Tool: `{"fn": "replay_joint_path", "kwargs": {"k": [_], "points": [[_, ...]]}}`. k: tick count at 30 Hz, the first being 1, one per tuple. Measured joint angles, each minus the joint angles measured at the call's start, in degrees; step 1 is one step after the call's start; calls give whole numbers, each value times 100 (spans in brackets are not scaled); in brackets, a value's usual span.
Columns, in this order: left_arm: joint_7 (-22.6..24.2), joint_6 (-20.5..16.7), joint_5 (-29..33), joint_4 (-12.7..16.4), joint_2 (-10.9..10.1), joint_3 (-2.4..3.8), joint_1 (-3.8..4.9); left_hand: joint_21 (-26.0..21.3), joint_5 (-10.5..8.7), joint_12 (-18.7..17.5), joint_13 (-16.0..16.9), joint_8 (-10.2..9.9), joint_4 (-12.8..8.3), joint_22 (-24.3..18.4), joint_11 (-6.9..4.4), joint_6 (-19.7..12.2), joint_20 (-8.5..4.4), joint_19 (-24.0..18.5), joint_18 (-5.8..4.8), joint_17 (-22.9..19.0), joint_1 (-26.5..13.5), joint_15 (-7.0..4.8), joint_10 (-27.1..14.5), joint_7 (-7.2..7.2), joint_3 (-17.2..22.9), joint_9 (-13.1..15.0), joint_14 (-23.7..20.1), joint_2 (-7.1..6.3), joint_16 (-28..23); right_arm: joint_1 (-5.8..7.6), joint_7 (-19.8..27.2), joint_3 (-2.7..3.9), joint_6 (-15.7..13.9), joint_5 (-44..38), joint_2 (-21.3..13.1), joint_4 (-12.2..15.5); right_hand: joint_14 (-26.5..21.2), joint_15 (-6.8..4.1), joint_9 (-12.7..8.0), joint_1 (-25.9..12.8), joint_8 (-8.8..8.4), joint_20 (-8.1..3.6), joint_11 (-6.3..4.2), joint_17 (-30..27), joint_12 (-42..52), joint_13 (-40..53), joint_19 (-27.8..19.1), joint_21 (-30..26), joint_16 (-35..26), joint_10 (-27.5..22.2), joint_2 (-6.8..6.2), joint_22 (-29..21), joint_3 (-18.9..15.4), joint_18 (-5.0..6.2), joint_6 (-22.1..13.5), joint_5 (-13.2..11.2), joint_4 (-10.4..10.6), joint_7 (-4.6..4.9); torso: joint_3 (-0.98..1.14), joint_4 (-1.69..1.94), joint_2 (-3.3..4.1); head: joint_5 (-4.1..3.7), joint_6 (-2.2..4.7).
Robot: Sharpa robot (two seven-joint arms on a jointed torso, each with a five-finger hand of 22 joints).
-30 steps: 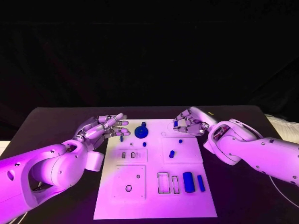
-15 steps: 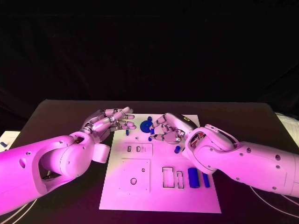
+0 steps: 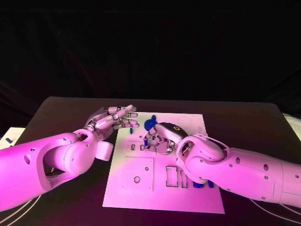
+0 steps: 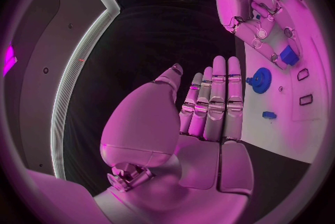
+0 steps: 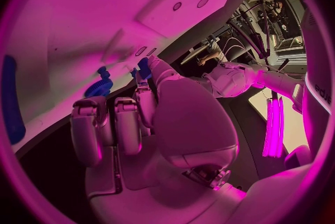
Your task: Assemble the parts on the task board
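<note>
A: We see the left robot hand (image 3: 115,117) beside the left edge of the task board (image 3: 184,188), fingers straight and together, palm empty, touching nothing. The right robot hand (image 3: 161,138) is over the board's upper middle, pinching a small blue part (image 4: 289,56) at its fingertips.

B: Where are the other parts?

A: A blue gear (image 3: 150,125) stands near the board's far edge; two blue cylinders (image 3: 202,184) lie at its right side, partly hidden by the right arm.

B: What has changed?

A: Compared with a second ago, we note the right robot hand has moved from the board's far right corner inward to the gear.
</note>
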Motion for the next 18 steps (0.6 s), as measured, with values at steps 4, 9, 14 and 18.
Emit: {"fn": "replay_joint_path", "kwargs": {"k": [4, 9, 14, 18], "points": [[0, 0, 0, 2, -2, 0, 0, 0, 0, 0, 0, 0, 0, 0, 0, 0, 0, 0, -1, 0, 0, 0, 0, 0, 0, 0, 0, 0, 0, -14, -108, -9, 125, -78, 84, -47, 0, 0, 0, 0, 0, 0, 0, 0, 0, 0, 0, 0, 0, 0, 0, 0, 0, 0, -1, 0, 0, -1, 3, -2, 2, 4, -5], [1, 0, 0, 5, 1, 0, 0, 0, 0, 0, -1, 0, 0, 0, 0, 0, 0, 0, 0, 6, 0, 0, 0, 0, 0, 0, 0, 0, 0, -37, -240, -20, 284, -150, 168, -117, 0, 1, 7, 0, 0, 0, 0, 0, -23, 1, 0, 0, 0, 0, 0, 0, 0, 1, -10, -11, 0, -10, 6, -1, 2, 8, -15], [1, 0, 0, 7, 1, 0, 1, 0, 0, 0, -1, 0, 0, 0, 0, 0, 0, 0, 0, 6, 0, 0, 0, 0, 0, 0, 0, 0, 0, -32, -312, -5, 355, -224, 190, -122, 0, 1, 125, 0, 0, 1, 0, -1, -23, 1, 0, 0, 0, 0, -1, 0, 0, 0, -19, -21, 0, -20, 10, -2, 2, 16, -21], [1, 0, 0, 6, -2, 0, 1, 0, 0, 0, -1, 0, 0, 0, 0, 0, 0, 0, -1, 5, 0, 0, 0, 0, 0, 0, 0, 0, 0, -30, -356, 0, 381, -287, 192, -123, 0, 1, 129, 0, -1, 1, 0, -1, -23, 1, 0, 0, 0, 0, -1, 0, -1, 0, -11, -23, 0, -12, 12, -5, 2, 21, -27]]}}
